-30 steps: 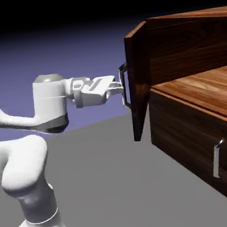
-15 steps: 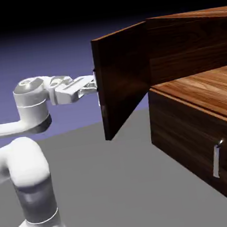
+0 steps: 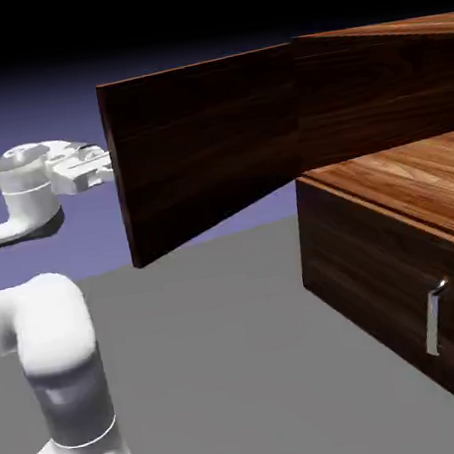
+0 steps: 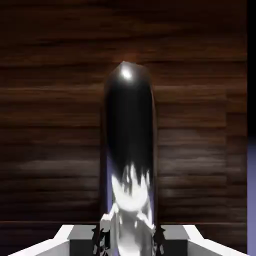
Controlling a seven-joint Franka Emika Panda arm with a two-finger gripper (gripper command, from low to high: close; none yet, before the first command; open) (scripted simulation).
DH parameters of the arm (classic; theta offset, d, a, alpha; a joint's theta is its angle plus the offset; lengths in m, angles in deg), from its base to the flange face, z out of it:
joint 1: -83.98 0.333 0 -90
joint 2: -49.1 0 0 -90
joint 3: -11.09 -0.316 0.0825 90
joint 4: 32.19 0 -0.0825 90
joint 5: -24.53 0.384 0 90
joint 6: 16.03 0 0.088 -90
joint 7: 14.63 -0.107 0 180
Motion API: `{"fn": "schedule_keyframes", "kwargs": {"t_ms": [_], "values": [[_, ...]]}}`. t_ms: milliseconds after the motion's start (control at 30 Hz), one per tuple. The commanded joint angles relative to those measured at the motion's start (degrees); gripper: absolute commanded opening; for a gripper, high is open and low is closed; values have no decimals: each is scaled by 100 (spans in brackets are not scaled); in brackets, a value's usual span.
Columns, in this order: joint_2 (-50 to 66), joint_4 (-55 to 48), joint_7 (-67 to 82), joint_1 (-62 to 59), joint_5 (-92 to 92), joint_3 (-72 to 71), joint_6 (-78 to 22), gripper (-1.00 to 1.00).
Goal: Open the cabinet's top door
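In the exterior view the dark wood cabinet [image 3: 379, 90] fills the right side. Its top door [image 3: 205, 143] stands swung far out to the left, showing its bare inner face. My gripper [image 3: 100, 168] sits at the door's free left edge, and the door hides its fingertips. The hand view shows the silver handle [image 4: 129, 140], large and dark with reflections, running up from between the gripper [image 4: 129, 235], which is shut on it. The door's wood [image 4: 50, 125] lies right behind the handle.
The cabinet's lower panel [image 3: 381, 291] is closed, with a short straight silver handle [image 3: 435, 317]. The white arm [image 3: 51, 355] rises at the exterior view's lower left. Grey table surface [image 3: 220, 373] lies in front of the cabinet.
The top door has swung much further open to the left. The gripper, still shut on the handle, has moved left with it, and the handle has passed out of the exterior view behind the door.
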Motion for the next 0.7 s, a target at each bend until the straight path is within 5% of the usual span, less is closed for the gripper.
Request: {"fn": "schedule_keyframes", "kwargs": {"t_ms": [0,667], "values": [[26,-207,16,-147,75,-114,-183,-100],[-56,-4359,617,-3210,800,-1461,-3202,-100]]}}
